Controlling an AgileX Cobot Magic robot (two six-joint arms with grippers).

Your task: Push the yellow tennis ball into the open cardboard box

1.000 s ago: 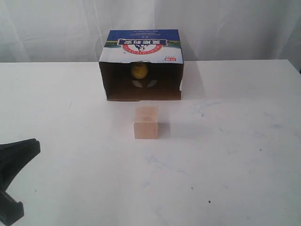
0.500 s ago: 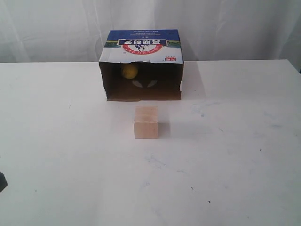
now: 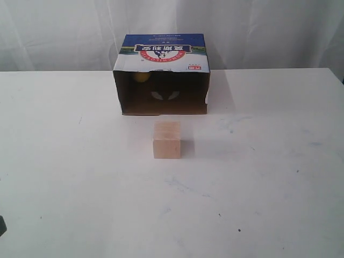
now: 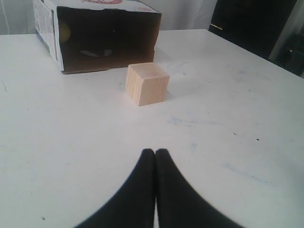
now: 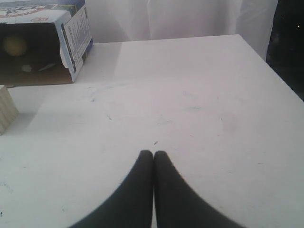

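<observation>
The yellow tennis ball lies deep inside the open cardboard box, near its back left corner; it also shows in the dark interior as the ball and the ball. The box lies on its side, mouth toward me, printed side up. My left gripper is shut on nothing, low over the table well in front of the box. My right gripper is shut and empty, off to the right of the box. Neither gripper clearly shows in the exterior view.
A pale wooden cube stands on the white table just in front of the box's mouth, also seen as the cube and the cube. White curtain behind. The table's right edge drops to dark floor.
The ball has rolled from the middle of the box's back toward the back left corner. The left arm has drawn back out of the exterior view's lower left.
</observation>
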